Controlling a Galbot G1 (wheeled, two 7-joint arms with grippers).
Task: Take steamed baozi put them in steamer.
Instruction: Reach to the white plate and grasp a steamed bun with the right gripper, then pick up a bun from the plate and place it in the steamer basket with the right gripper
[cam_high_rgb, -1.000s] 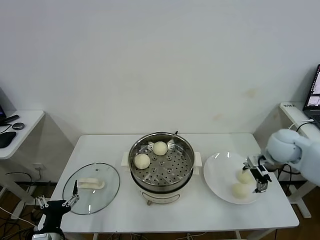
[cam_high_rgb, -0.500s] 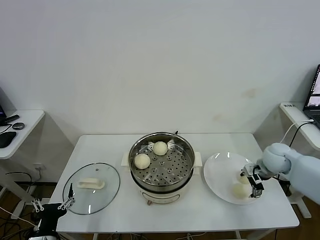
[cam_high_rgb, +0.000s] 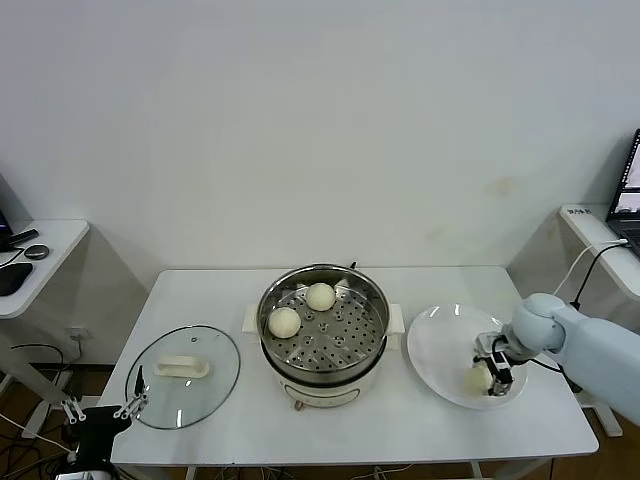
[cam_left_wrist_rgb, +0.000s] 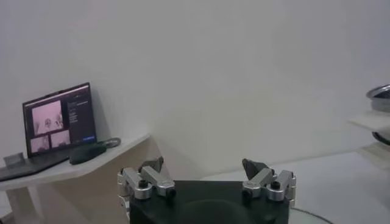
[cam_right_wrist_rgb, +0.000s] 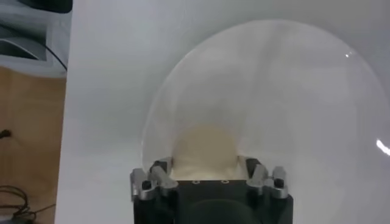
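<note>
The right gripper (cam_high_rgb: 487, 377) is down on the white plate (cam_high_rgb: 437, 350), its fingers set either side of a bun (cam_high_rgb: 477, 379), and from the wrist camera the bun (cam_right_wrist_rgb: 204, 149) fills the gap between the two fingers, so I'd say they are closing on it, though I can't tell whether they are pressing yet. A second bun on the plate, if there is one, is hidden behind the arm. Two buns already sit in the steamer (cam_high_rgb: 276, 352), one (cam_high_rgb: 320, 296) toward the back of the perforated tray and one (cam_high_rgb: 284, 322) toward the robot's left. These look light, soft and smooth-skinned, the sort of dough that dents or tears if pinched hard and may cling to the plate, so I'd judge the safest hold is low across the widest part of the round, fingers on opposite sides, squeezing only enough to carry it. A grip too high would likely slide off the dome. The left gripper (cam_high_rgb: 105, 410) hangs idle above the table's near-left corner, fingers spread wide with nothing in them, close to the glass lid (cam_high_rgb: 185, 375) lying flat on the table (cam_high_rgb: 210, 290).
</note>
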